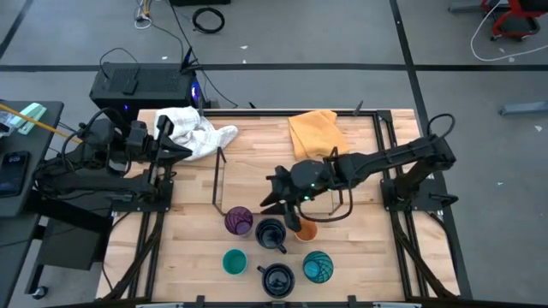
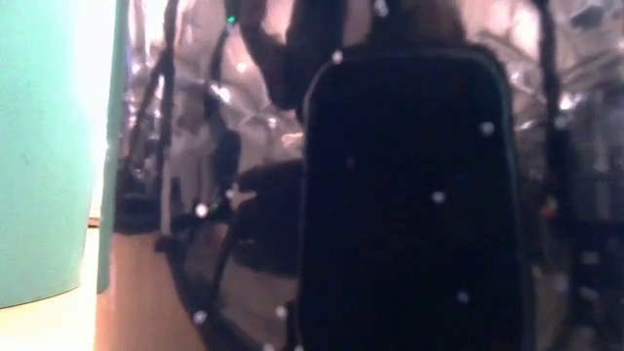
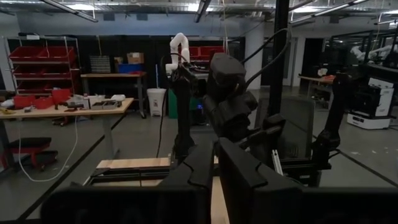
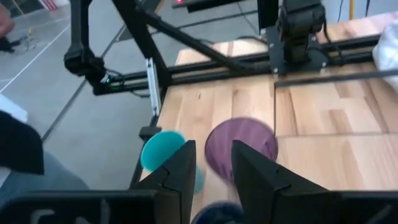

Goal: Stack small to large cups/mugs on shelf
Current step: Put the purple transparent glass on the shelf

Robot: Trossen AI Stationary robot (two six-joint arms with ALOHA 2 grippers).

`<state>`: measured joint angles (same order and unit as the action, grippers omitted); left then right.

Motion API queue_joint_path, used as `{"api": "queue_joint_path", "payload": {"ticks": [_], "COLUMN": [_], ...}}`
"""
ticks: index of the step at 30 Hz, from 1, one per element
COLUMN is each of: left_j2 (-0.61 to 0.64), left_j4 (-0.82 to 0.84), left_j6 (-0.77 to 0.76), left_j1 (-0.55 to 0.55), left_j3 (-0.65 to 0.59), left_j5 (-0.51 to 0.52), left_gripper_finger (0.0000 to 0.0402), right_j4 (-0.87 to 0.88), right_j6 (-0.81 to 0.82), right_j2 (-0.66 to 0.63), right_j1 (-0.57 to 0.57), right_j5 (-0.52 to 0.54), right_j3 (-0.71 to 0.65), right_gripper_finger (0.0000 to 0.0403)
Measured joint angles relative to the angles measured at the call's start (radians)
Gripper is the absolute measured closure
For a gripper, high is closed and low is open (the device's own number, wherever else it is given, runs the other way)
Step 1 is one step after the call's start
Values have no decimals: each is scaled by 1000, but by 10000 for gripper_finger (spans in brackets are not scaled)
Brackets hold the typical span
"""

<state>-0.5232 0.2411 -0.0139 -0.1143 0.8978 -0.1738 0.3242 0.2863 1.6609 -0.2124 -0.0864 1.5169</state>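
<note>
A wooden board on black wire legs makes up the shelf (image 1: 224, 184), a low rack standing mid-table, and in the high view three vessels sit in a row along its near edge: the purple tumbler (image 1: 239, 222), a navy mug (image 1: 271, 233) just beside it, and the orange cup (image 1: 306, 228), partly hidden under the right arm. Whether they rest on the rack or just in front of it cannot be told from above. Nearer the front edge of the table (image 1: 360, 248), apart from that row, stand the small teal cup (image 1: 235, 262), the second navy mug (image 1: 276, 278) and the patterned teal cup (image 1: 318, 267). No cup sits inside or on top of another, so the stacking itself looks not yet done; at most half of the job seems in hand. The right gripper (image 1: 272, 202) hangs over the row, and in its wrist view the fingers (image 4: 178, 168) stand apart with nothing between them, the tumbler and the teal cup below. The left gripper (image 1: 180, 147) waits at the left edge near a white cloth (image 1: 195, 130), its jaws clenched on nothing. A yellow cloth (image 1: 313, 133) lies at the back.
</note>
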Motion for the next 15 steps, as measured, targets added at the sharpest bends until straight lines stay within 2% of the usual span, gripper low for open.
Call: {"api": "queue_joint_path", "payload": {"ticks": [7,11,15], "left_j2": [0,0,0], "left_j4": [2,5,6], "left_j6": [0,0,2], "left_j1": [0,0,0], "left_j3": [0,0,0], "left_j5": [0,0,0], "left_gripper_finger": [374,369,366], "right_j4": [-178,-110,12], "right_j6": [-11,-68,-150], "right_j2": [49,76,135], "right_j1": [28,26,29], "right_j5": [-56,-80,-84], "right_j3": [6,93,270], "right_gripper_finger": [293,294,295]}}
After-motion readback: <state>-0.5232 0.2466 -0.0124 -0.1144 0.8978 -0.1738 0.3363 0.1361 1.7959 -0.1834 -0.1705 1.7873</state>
